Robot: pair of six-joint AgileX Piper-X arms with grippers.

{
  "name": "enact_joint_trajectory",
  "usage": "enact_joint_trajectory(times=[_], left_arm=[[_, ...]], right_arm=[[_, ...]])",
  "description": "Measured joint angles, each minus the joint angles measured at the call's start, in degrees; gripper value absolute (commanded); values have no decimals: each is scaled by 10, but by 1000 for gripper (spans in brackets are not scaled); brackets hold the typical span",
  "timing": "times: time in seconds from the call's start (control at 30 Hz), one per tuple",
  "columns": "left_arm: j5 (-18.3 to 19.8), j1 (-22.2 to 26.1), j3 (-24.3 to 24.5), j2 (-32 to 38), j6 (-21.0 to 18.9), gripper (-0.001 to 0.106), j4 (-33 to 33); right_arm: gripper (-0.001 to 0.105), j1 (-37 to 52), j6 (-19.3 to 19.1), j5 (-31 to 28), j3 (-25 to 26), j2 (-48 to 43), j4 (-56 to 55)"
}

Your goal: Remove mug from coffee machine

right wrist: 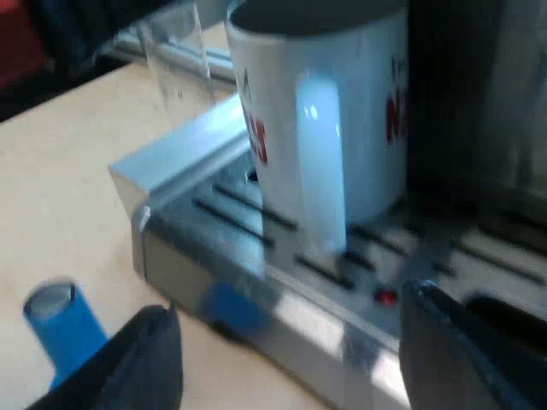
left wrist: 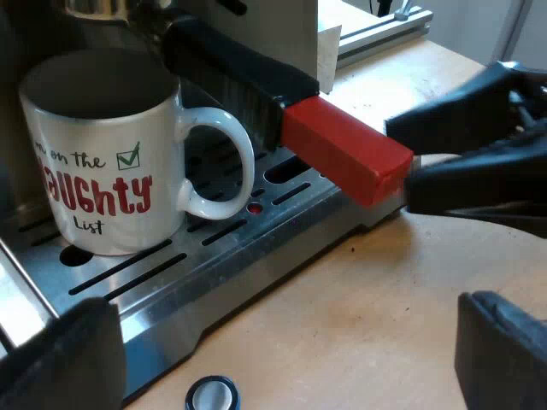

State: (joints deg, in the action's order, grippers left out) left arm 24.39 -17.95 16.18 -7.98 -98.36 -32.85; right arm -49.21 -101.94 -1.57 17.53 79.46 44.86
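Note:
A white mug (left wrist: pixel 102 154) with red and green lettering stands upright on the espresso machine's slotted metal drip tray (left wrist: pixel 256 248), under the locked-in holder, whose dark handle ends in red (left wrist: pixel 342 149). My left gripper (left wrist: pixel 282 367) is open, low over the wooden table just before the tray, apart from the mug. In the right wrist view the mug (right wrist: pixel 333 102) has its handle (right wrist: pixel 320 171) turned toward my right gripper (right wrist: pixel 299 359), which is open a short way from it. That right gripper (left wrist: pixel 479 162) also shows close beside the handle's red end.
A blue cylinder stands on the wooden table (right wrist: pixel 68 196) near the drip tray's corner (right wrist: pixel 137 188); its end (left wrist: pixel 211 395) shows by my left gripper. A clear measuring glass (right wrist: pixel 175 51) stands beyond the tray. Aluminium rails (left wrist: pixel 385 30) run behind the machine.

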Motion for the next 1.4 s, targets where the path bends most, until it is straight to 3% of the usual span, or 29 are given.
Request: enact_joint_trajectory(times=[0.17, 0.57, 1.07, 1.2, 1.3, 1.37, 1.4], left_arm=[[0, 0, 0, 0, 0, 80, 0], [0, 0, 0, 0, 0, 80, 0], [0, 0, 0, 0, 0, 80, 0], [0, 0, 0, 0, 0, 80, 0], [0, 0, 0, 0, 0, 80, 0], [0, 0, 0, 0, 0, 80, 0], [0, 0, 0, 0, 0, 80, 0]], right_arm=[[58, 0, 5, -32, 57, 57, 4], [58, 0, 9, -40, 154, 164, 7], [57, 0, 22, -42, 219, 236, 8], [41, 0, 22, -46, 222, 236, 8], [23, 0, 22, -58, 222, 236, 2], [3, 0, 22, -61, 222, 236, 1], [0, 0, 22, -62, 222, 236, 1]])
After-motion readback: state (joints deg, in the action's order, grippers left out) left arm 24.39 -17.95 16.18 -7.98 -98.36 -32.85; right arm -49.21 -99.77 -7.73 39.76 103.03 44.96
